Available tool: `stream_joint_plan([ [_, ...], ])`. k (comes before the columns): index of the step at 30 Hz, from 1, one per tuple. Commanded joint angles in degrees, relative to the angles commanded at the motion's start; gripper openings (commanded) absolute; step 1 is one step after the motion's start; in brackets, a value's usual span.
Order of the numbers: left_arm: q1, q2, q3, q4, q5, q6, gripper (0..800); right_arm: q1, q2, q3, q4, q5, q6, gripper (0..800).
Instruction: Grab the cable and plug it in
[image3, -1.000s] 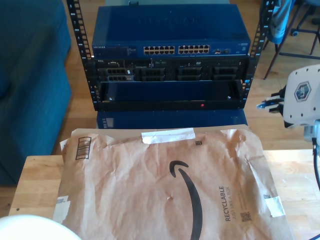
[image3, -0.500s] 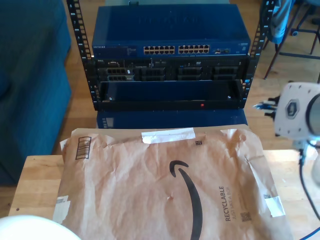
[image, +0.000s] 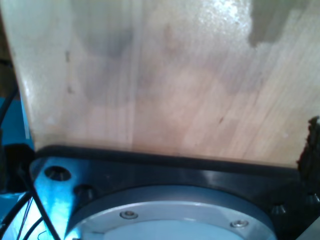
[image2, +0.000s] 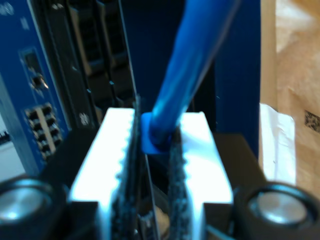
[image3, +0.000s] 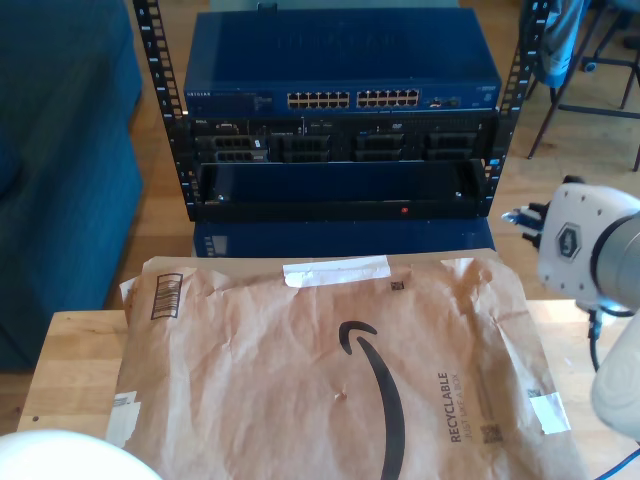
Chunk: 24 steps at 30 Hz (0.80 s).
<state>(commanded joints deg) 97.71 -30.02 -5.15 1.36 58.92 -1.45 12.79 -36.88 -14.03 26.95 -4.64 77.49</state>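
Note:
My second gripper (image2: 152, 150) is shut on the cable (image2: 175, 90), a bright blue cord that runs out from between its white fingers (image2: 107, 165). In the exterior view this gripper (image3: 526, 216) hangs at the right, just off the rack's lower right corner, with the cable's blue end (image3: 516, 214) showing at its tip. The blue network switch (image3: 340, 98) sits at the top of the rack, with rows of open ports (image3: 352, 100). The second wrist view shows some of these ports (image2: 40, 125) beyond the fingers. Whether the plug itself shows, I cannot tell.
A large brown paper mailer (image3: 330, 370) covers most of the wooden table (image3: 70, 370) in front of the rack. The first wrist view looks at bare wood (image: 160, 90) and a round black and grey mount (image: 170, 210). Blue upholstery (image3: 60, 150) fills the exterior view's left.
My second arm has come down and slightly toward the exterior view's left, still carrying the cable's end. Nothing else has moved.

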Motion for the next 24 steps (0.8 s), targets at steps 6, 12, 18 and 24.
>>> stream_joint_plan([
  [6,0.00,0.00,0.00,0.00,0.00,0.00,800,1.49,-0.09,-0.18,-2.64,-5.36,-0.09,0],
  [12,0.00,0.00,0.00,0.00,-0.09,0.00,800,4.48,0.35,-0.44,-2.55,-8.88,0.09,0],
  [18,0.00,0.00,0.00,0.00,0.00,0.00,800,4.31,0.00,0.44,-2.73,-9.23,0.26,0],
  [24,0.00,0.00,0.00,0.00,0.00,0.00,800,4.48,-3.25,3.78,-2.90,-9.41,0.18,0],
])
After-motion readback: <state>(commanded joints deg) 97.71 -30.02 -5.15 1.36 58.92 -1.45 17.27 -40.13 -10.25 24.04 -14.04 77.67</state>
